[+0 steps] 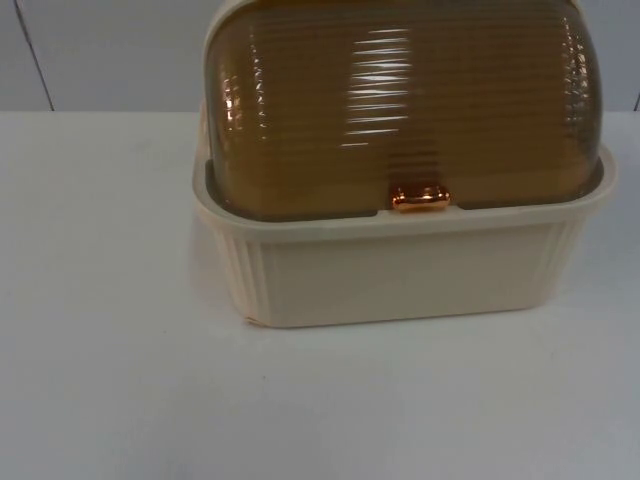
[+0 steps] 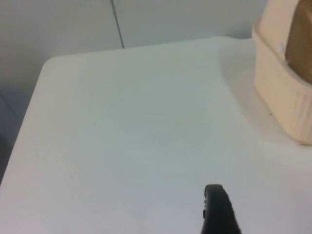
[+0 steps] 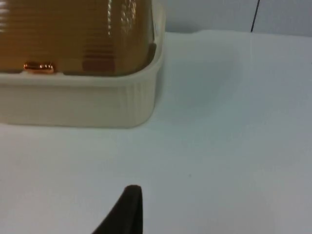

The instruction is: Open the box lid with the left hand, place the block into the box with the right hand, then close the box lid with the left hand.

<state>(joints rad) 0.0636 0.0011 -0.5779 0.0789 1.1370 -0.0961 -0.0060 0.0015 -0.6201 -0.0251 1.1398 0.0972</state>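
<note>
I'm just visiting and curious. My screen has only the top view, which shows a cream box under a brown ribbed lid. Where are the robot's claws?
Observer: The left claw hangs over bare table, off one end of the box and clear of it.
Visitor: And the other one?
Observer: The right claw faces the box's front, where the copper handle sits on the closed lid. It is apart from the box too.
Visitor: Does the table end anywhere near?
Observer: Yes, the left wrist view shows a rounded table corner with the grey wall behind it.
</note>
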